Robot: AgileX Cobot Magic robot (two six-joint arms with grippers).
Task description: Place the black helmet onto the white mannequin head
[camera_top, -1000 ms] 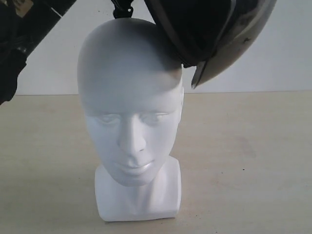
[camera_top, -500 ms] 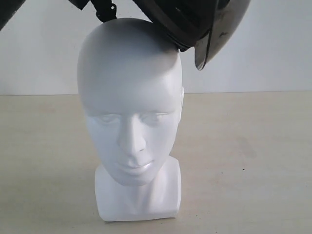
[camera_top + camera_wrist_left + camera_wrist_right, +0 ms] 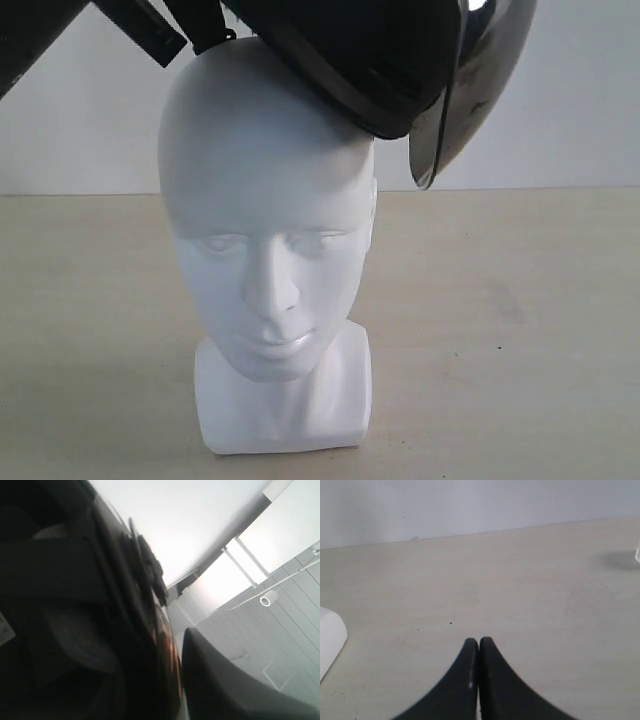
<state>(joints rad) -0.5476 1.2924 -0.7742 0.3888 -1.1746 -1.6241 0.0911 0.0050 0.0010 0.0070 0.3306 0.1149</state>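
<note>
Shifted black helmet (image 3: pixel 350 50) toward nine o'clock since earlier, tilted over white mannequin head (image 3: pixel 265 200). Clamped it in left gripper (image 3: pixel 177 680); kept right gripper (image 3: pixel 478 650) fingers together. Likely risked toppling head through lopsided rim pressure.

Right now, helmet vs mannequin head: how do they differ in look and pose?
Colour: the black helmet is dark with a smoky visor; the white mannequin head is plain glossy white. Pose: the helmet is tilted, up over the head; the head stands upright on the table. Both are rounded.
</note>
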